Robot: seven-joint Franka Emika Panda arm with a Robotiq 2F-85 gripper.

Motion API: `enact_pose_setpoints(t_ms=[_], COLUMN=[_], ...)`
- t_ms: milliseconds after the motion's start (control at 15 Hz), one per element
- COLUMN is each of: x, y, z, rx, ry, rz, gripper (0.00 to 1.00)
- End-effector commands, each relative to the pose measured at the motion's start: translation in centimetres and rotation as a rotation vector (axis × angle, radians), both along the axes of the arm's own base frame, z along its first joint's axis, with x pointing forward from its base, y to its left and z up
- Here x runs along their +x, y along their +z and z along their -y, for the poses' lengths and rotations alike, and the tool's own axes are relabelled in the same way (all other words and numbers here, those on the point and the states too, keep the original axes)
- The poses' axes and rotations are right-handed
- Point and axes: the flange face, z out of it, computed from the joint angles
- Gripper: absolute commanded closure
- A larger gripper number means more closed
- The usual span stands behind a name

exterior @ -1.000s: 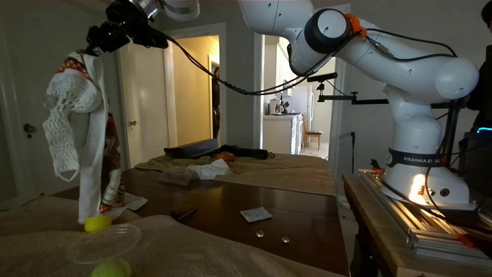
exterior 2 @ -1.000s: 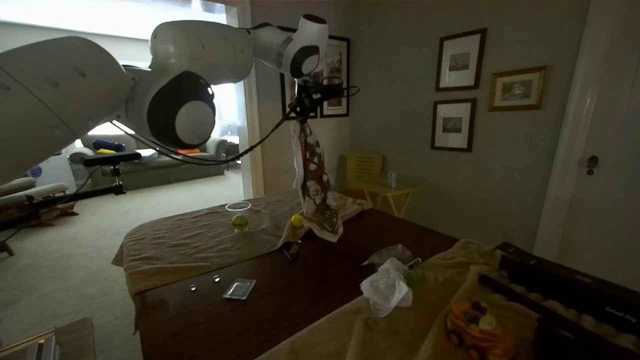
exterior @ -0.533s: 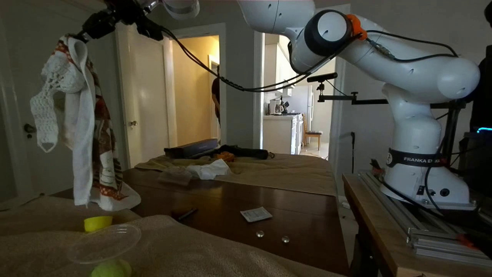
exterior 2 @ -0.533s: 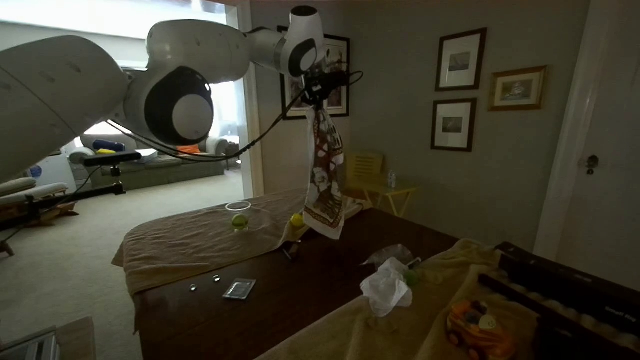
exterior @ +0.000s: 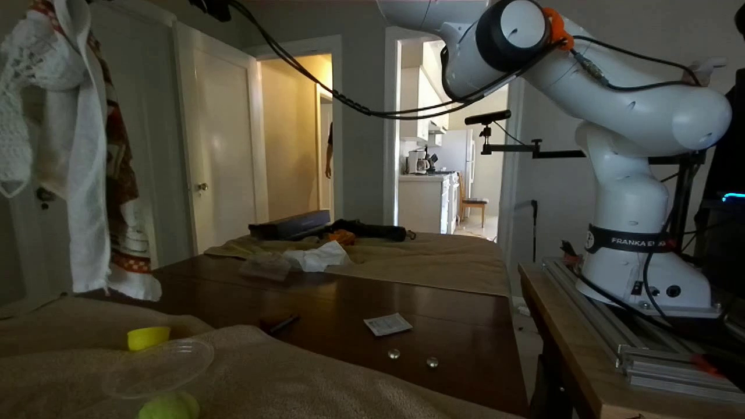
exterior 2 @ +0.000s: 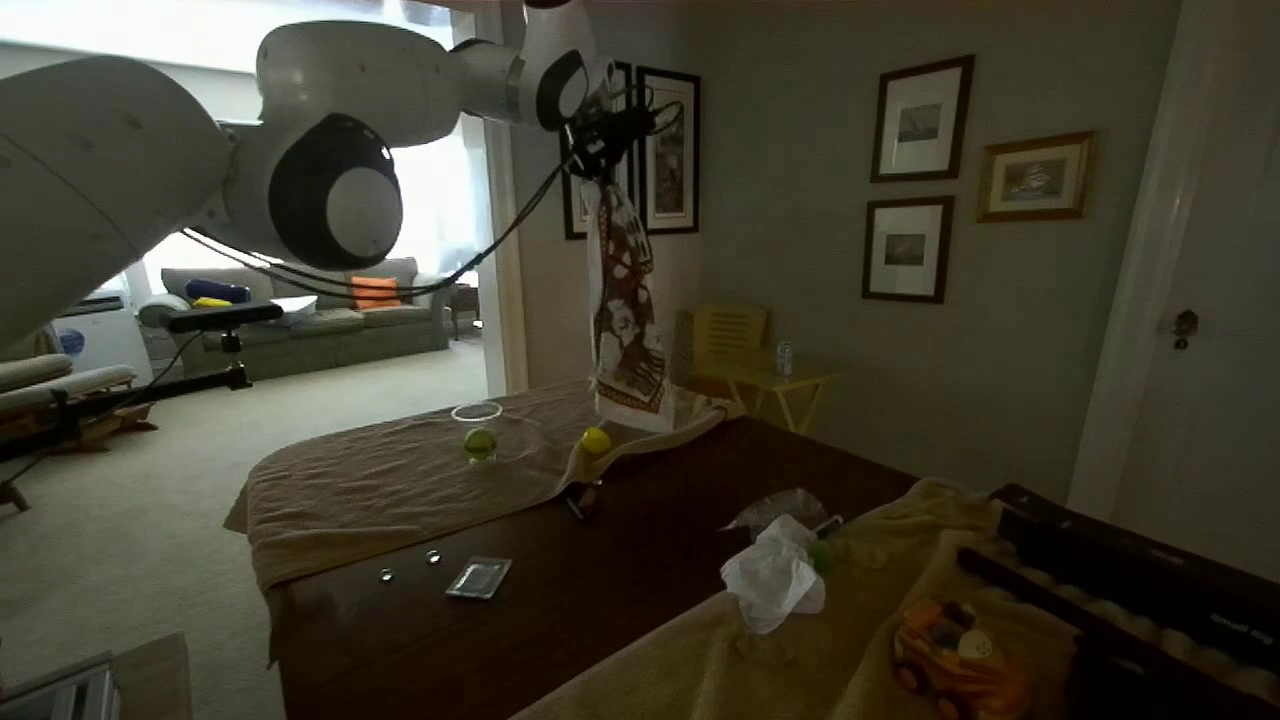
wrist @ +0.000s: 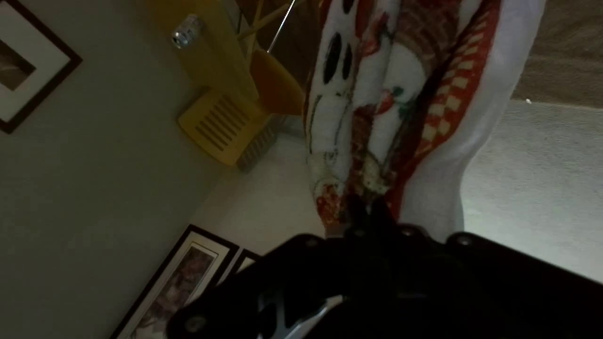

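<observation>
A patterned towel [exterior 2: 625, 310], white with red and brown print, hangs from my gripper [wrist: 370, 207], which is shut on its top end. A white crocheted part [exterior: 46, 64] dangles beside the towel in an exterior view, where the gripper itself is cut off by the top edge. The towel's lower end hangs over the far end of the table; whether it touches the tan cloth [exterior 2: 380, 490] is hard to tell. Close below it on the cloth sits a yellow cup-like thing [exterior: 148, 337], with a clear plastic container [exterior: 160, 369] and a green ball [exterior: 169, 406] nearby.
On the dark table [exterior 2: 520, 640] lie a small packet [exterior: 388, 324], two glass beads [exterior: 394, 354] and a dark stick-like object [exterior: 284, 323]. Crumpled white paper [exterior 2: 775, 575], an orange toy car [exterior 2: 955, 660] and a black box [exterior 2: 1140, 580] are at the opposite end. A yellow chair [exterior 2: 730, 335] stands beyond.
The gripper has risen with the towel, and both have shifted left in an exterior view, taking the gripper out of that frame. The towel's lower end hangs higher than before.
</observation>
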Motion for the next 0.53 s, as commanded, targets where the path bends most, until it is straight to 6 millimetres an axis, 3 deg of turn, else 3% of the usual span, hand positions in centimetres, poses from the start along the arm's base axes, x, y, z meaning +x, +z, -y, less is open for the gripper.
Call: enact_pose_setpoints(t_ms=[0,200,467], x=[-1.9,-1.5,1.4], y=[2.6,1.8,-2.7], z=[-2.4,-2.2,1.6], rx=[0.001,0.038,0.127], ry=[0.061,0.107,0.12], rz=[0.071,0.049,-0.067], gripper=[0.99,0.99,0.99])
